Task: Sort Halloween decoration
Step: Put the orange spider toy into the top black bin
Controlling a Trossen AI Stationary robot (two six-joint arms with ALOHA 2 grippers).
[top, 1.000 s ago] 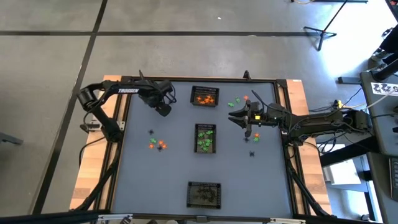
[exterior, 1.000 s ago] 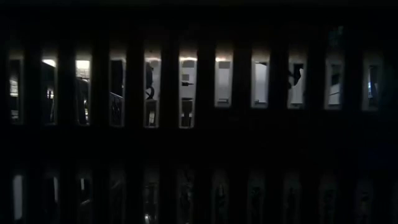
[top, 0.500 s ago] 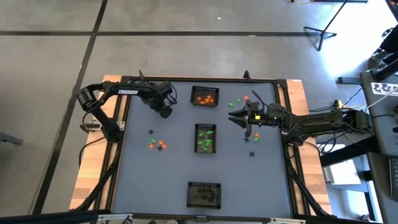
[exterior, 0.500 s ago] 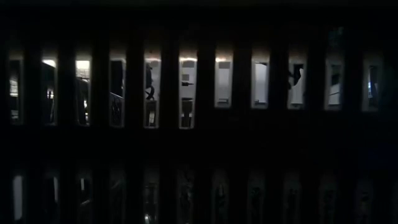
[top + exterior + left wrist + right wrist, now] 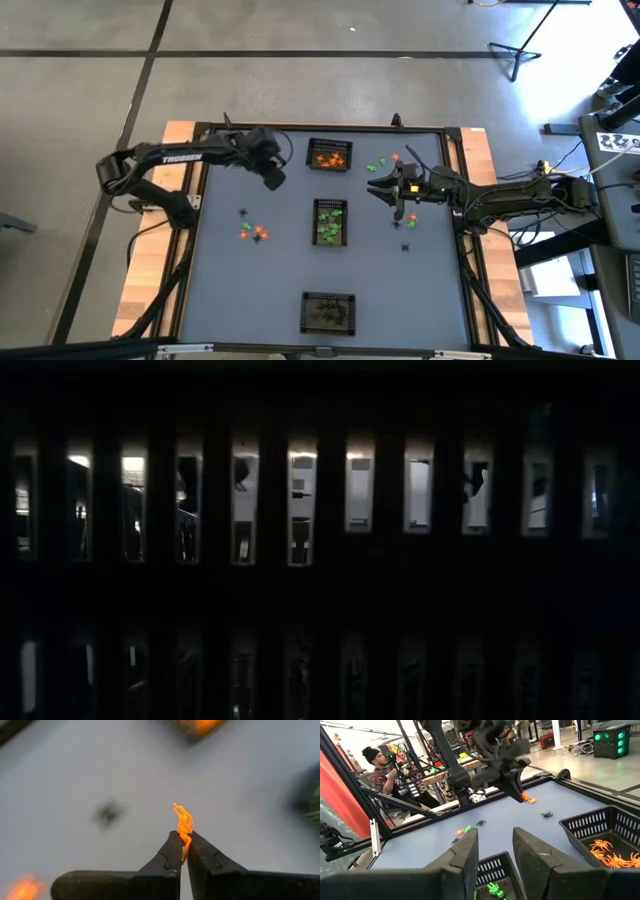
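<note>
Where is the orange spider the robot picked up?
The orange spider is pinched in the jaws of the left gripper, in the air over the table's far left part, just left of the basket of orange trinkets.

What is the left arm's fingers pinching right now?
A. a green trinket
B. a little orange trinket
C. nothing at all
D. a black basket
B: in the left wrist view, the left gripper has its fingers shut on a tiny orange trinket that sticks out past the tips, above the grey table.
</note>
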